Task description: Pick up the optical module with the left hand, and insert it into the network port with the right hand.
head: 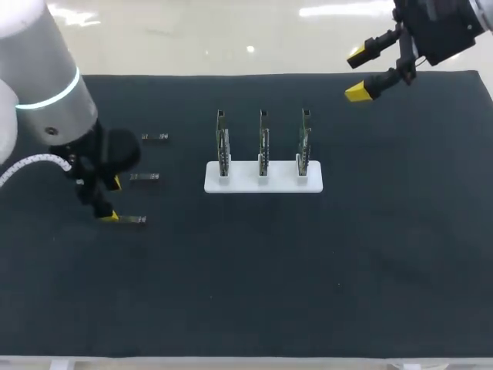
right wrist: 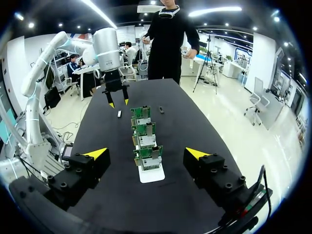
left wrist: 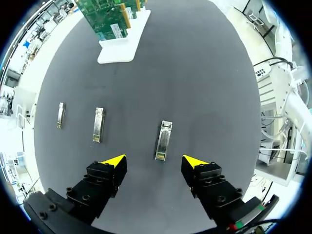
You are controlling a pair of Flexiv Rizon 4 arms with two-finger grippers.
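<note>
- The left pincer (head: 113, 200) sits low over the counter (head: 323, 270), fingers spread wide and pinching nothing.
- From overhead, the module (head: 132, 220) lies just beside the pincer's nearer yellow tip. From there I can't tell whether they touch, since the arm hides most of the gap.
- The left wrist view makes it plain. The left pincer (left wrist: 154, 162) has the module (left wrist: 164, 140) lying flat just ahead of the gap between its fingers. The module runs lengthwise along the fingers and is clear of both tips.
- The other modules (left wrist: 98, 125) lie off beyond one finger, parallel to the first and apart from each other. Overhead they show as small slivers (head: 144, 176) beside the pincer.
- Well ahead of the left pincer a white stand (left wrist: 117, 48) carries green cards (left wrist: 105, 19). This view shows a card's broad face. Overhead, the three cards (head: 263, 142) appear as thin upright edges in the stand (head: 263, 177).
- The right pincer (head: 357, 74) hangs at the counter's far edge, spread and empty, well apart from the stand.
- In its own view the right pincer (right wrist: 147, 155) looks straight down the row of cards (right wrist: 145, 136). They stand one behind another on the stand (right wrist: 152, 174), ahead of its spread fingers.
- Far past the cards, this view also shows the left pincer (right wrist: 118, 102) pointing down at the counter, with a module (right wrist: 119, 113) just by its tips.
</note>
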